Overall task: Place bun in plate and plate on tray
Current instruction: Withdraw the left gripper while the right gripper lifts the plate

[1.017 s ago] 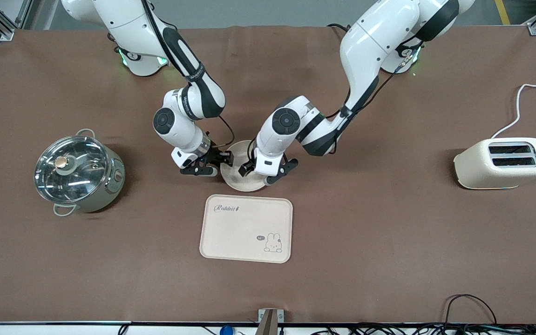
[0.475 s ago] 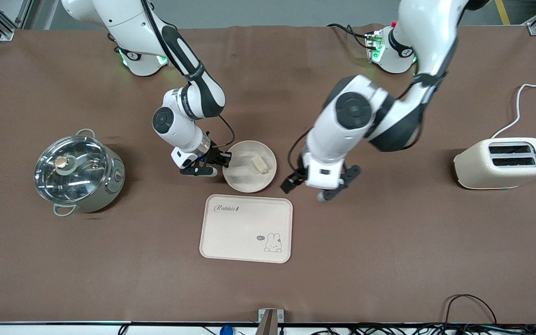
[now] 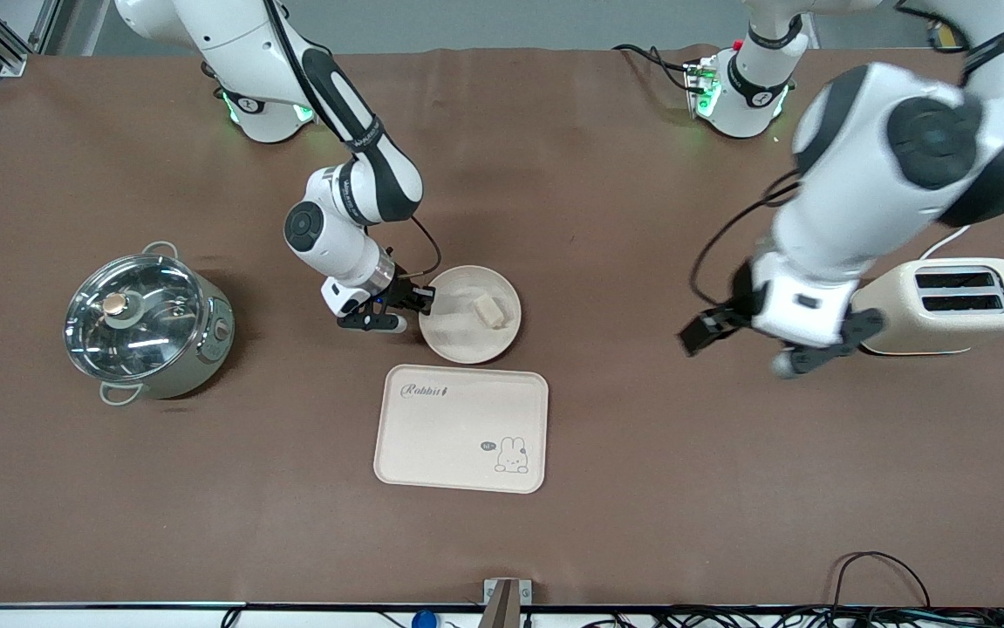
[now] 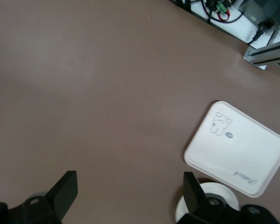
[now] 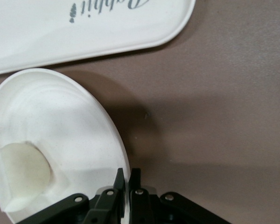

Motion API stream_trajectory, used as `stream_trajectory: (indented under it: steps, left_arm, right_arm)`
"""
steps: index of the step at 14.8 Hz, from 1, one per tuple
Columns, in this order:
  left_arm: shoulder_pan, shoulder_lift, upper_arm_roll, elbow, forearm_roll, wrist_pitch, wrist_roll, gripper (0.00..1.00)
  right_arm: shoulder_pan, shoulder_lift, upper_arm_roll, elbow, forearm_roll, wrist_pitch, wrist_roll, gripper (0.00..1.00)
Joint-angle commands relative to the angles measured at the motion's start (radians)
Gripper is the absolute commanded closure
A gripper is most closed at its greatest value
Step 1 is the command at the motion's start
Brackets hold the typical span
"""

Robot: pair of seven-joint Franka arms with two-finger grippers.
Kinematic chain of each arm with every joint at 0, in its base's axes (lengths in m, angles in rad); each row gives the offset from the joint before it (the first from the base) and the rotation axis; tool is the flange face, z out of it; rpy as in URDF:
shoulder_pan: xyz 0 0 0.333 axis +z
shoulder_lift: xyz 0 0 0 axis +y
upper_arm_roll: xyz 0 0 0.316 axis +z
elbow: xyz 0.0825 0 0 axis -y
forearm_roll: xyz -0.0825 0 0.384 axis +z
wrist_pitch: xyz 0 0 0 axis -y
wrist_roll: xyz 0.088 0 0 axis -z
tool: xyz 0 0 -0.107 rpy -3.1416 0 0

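Note:
The round cream-white plate (image 3: 458,340) sits on the table just farther from the front camera than the cream "Rabbit" tray (image 3: 449,436). The small pale bun (image 3: 489,310) lies in the plate. My right gripper (image 3: 415,304) is shut on the plate's rim at the right arm's side. In the right wrist view its fingers pinch the rim, and that gripper (image 5: 126,179), the plate (image 5: 60,130), the bun (image 5: 23,172) and the tray (image 5: 84,23) all show. My left gripper (image 3: 739,351) is open and empty, up over bare table beside the toaster. The left wrist view shows that gripper (image 4: 128,191), the tray (image 4: 238,149) and the plate (image 4: 226,193).
A steel pot with a glass lid (image 3: 146,323) stands toward the right arm's end. A cream two-slot toaster (image 3: 946,305) with a white cord stands toward the left arm's end. The brown table mat (image 3: 728,488) is bare nearer the front camera.
My left arm has risen from the plate and swung toward the toaster with its gripper open, leaving the bun in the plate. My right gripper has stayed on the plate's rim.

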Motion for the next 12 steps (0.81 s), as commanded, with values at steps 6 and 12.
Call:
stream_trajectory:
  steps: [6,12]
  left_arm:
    - [0.182,-0.191,-0.004,-0.028,0.013,-0.191,0.396,0.00]
    - [0.170,-0.362,0.079,-0.141,0.007,-0.305,0.569,0.00]
  right_arm:
    - [-0.004,-0.009,-0.006,0.073,0.076,-0.069,-0.003,1.00]
    - [-0.041,-0.005,-0.011,0.182,0.113,-0.144,-0.005,1.00]
